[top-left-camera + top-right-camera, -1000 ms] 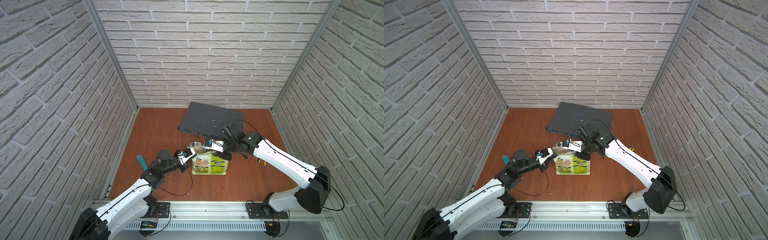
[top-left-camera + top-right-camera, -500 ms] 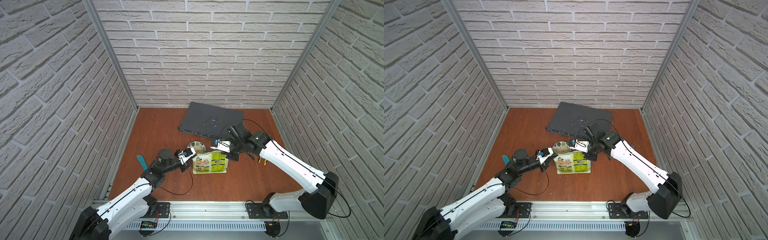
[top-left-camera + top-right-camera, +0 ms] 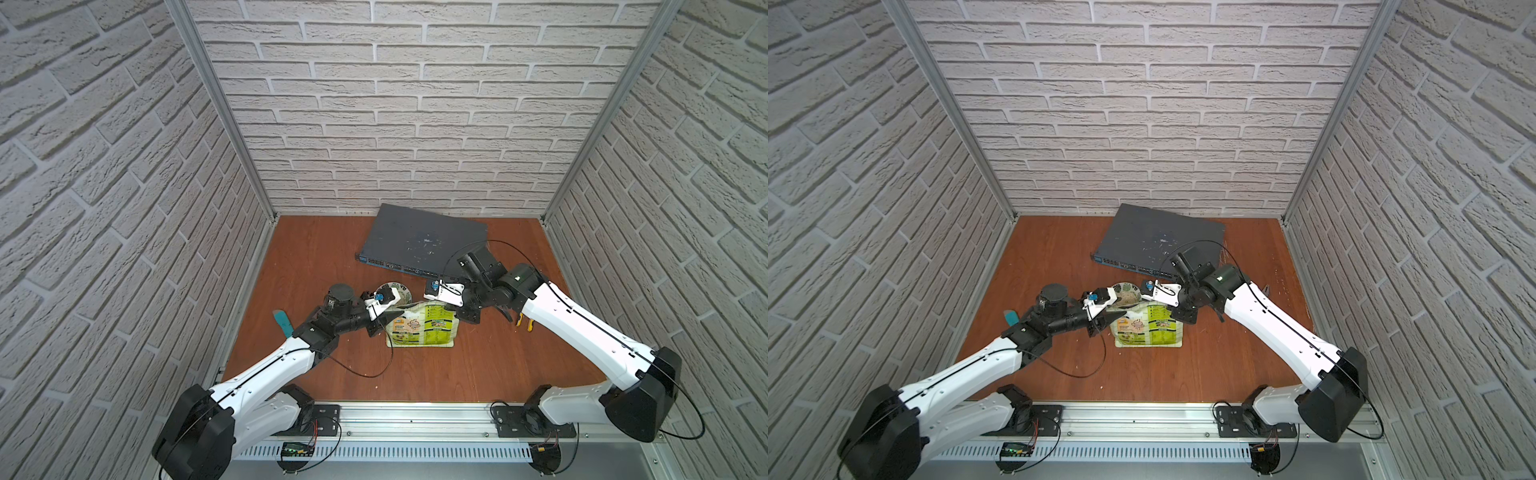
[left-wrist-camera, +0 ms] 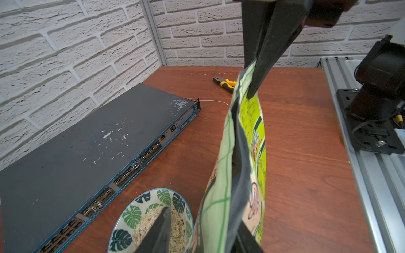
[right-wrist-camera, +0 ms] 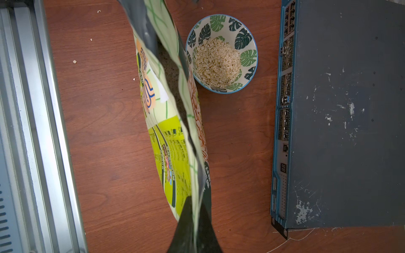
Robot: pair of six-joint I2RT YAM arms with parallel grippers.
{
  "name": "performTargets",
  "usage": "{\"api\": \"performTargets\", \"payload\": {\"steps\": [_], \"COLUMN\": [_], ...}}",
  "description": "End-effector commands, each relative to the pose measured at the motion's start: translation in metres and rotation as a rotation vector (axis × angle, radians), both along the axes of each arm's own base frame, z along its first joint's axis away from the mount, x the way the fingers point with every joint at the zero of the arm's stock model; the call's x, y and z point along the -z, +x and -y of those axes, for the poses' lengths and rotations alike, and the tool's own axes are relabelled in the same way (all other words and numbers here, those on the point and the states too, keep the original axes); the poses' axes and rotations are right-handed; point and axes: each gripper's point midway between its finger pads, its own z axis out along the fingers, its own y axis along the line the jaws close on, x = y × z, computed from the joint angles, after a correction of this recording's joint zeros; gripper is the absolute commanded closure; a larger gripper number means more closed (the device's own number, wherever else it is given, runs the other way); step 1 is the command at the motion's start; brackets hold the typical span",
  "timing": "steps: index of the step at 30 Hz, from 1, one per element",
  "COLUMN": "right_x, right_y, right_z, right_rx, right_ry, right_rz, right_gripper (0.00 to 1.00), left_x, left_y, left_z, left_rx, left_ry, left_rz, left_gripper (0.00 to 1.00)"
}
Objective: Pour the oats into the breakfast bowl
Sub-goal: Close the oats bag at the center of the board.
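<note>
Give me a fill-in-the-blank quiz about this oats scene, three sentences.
The oats lie heaped inside the ___.
The right gripper is shut on the upright ___.
The pliers have ___ handles.
Missing words: bowl, pouch, yellow.
</note>
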Motion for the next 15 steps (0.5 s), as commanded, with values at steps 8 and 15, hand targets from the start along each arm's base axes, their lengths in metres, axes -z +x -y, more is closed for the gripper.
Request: {"api": "performTargets", "payload": {"steps": [8, 15], "right_x": [0.003, 0.002], "right_y": [0.004, 0.011], "right_z": [0.007, 0.018], "right_rx": [0.033, 0.081], "right_ry": [-0.011, -0.03], "right_rz": [0.027, 0.072], "right_gripper": [0.97, 0.97], "left_x": [-0.018, -0.013], "left_y": [0.0, 0.001], "left_z": [0.001, -0.021], "left_rx": [-0.013, -0.127], "left_ry": [-0.059, -0.133], "left_rz": [0.039, 0.052], "left_gripper": [1.0, 1.0]}}
